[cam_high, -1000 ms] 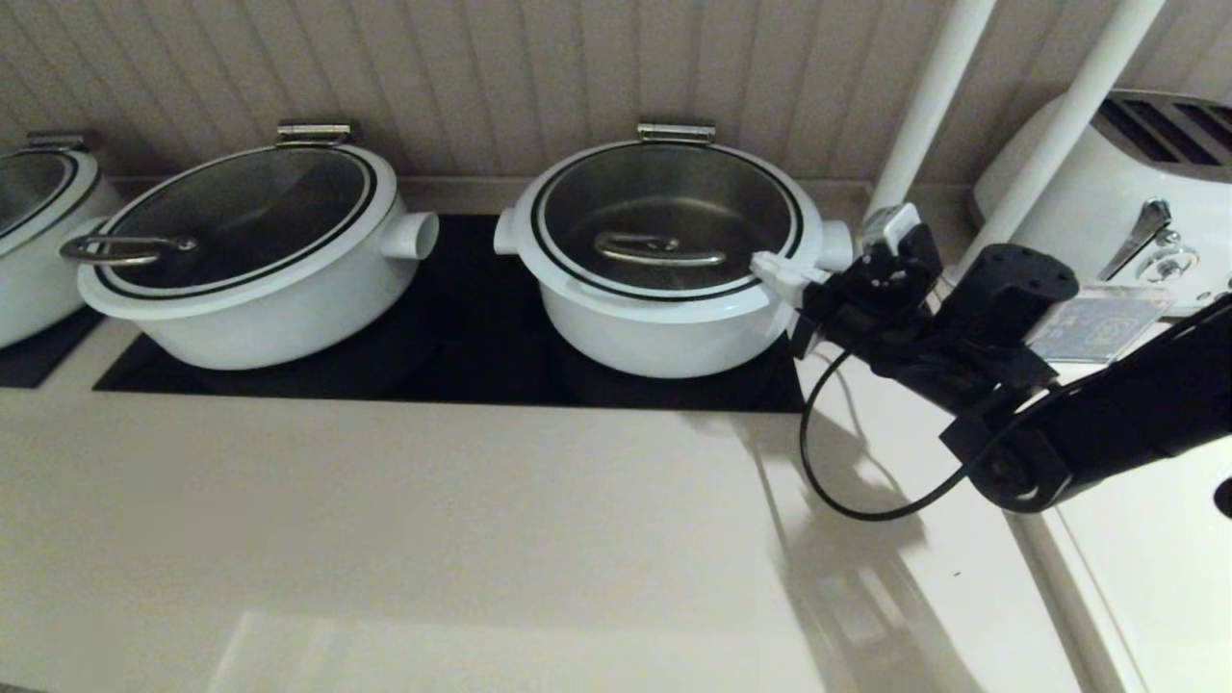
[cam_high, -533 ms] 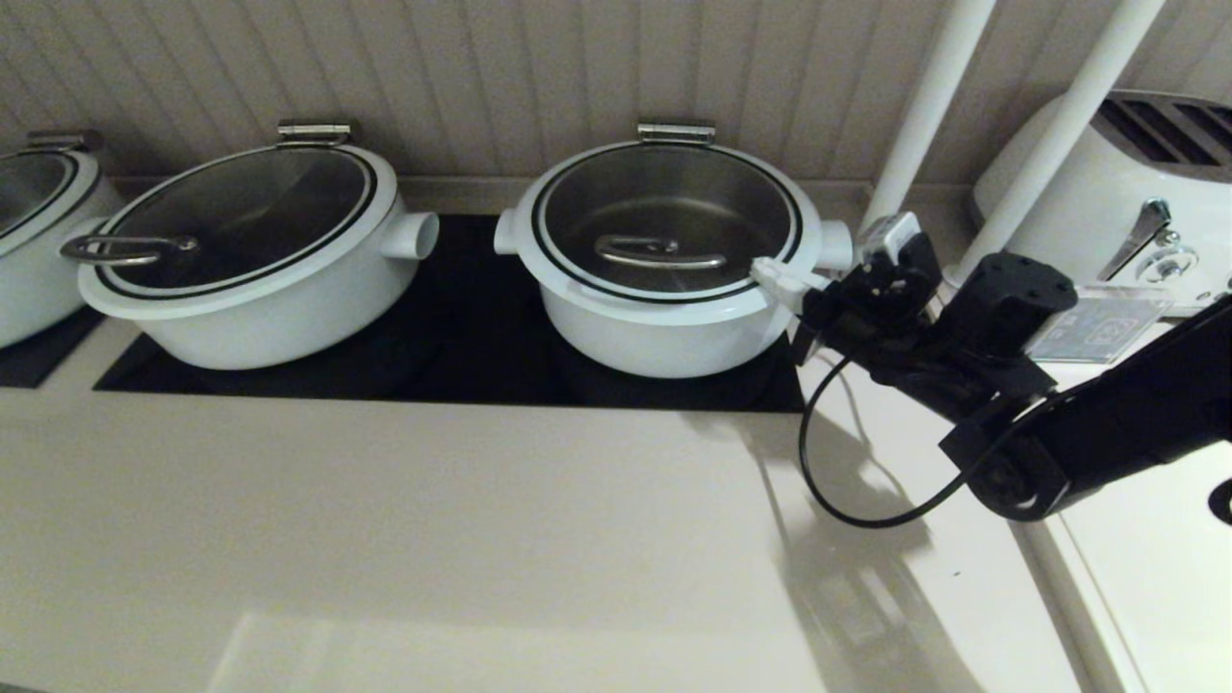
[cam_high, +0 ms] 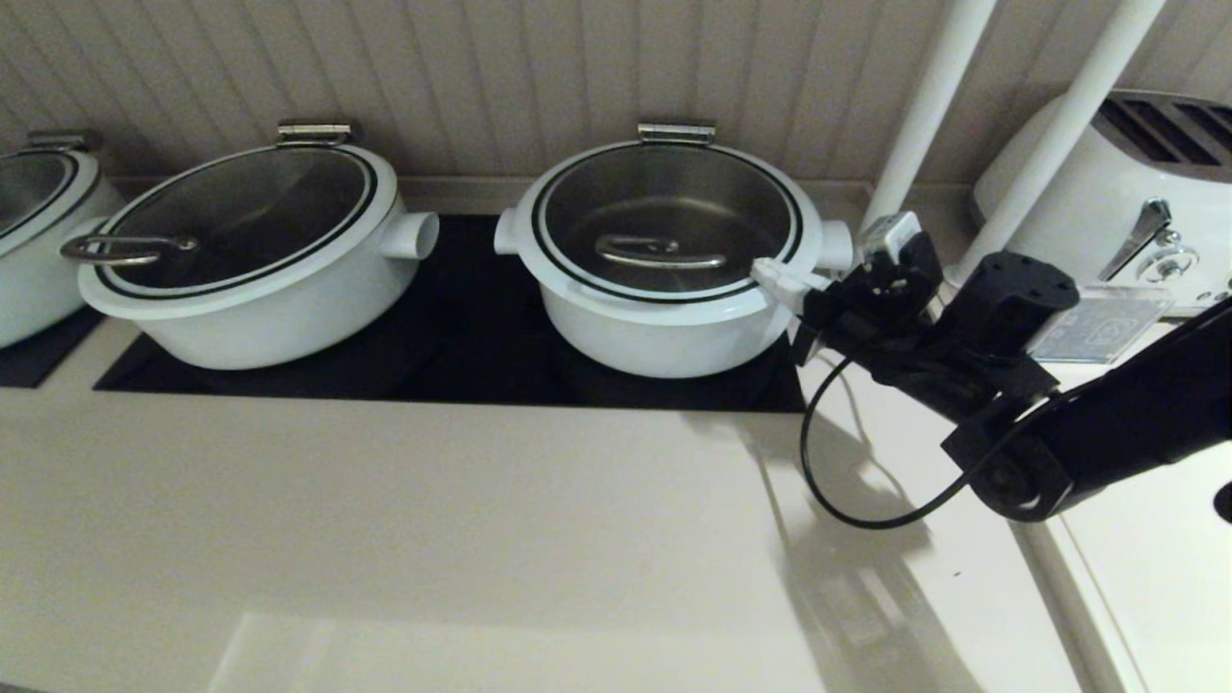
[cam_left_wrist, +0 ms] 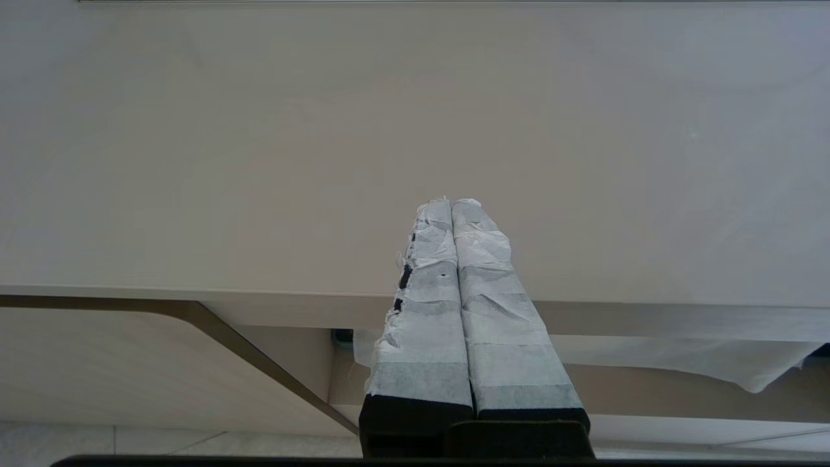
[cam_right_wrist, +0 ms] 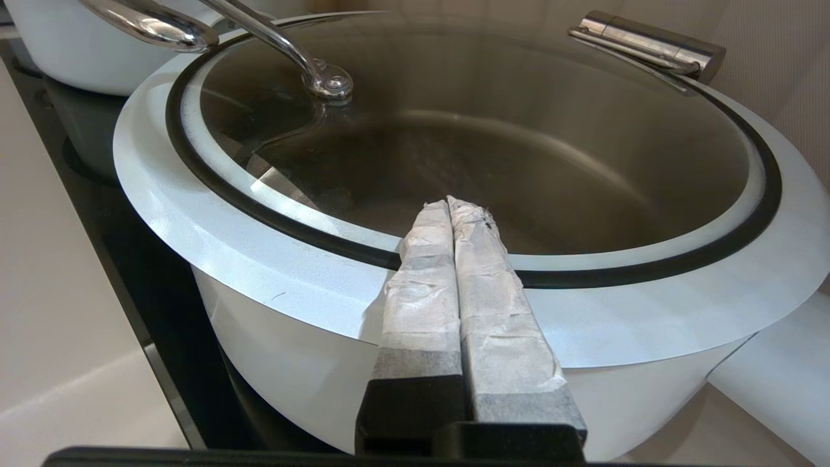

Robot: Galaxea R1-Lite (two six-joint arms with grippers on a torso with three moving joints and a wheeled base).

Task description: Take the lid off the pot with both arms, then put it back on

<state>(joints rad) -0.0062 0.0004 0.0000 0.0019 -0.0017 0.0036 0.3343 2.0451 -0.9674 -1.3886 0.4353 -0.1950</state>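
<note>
resting over the lid's (cam_high: pixel 666 214) near-right rim, right gripper (cam_high: pixel 770 272) pinched empty; second pot (cam_high: pixel 252 260) left, toaster (cam_high: pixel 1107 192) right

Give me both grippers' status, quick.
Left gripper: jaws shut, empty, parked over the bare counter.
Right gripper: jaws shut, holding nothing, tips over the lid rim.
</note>
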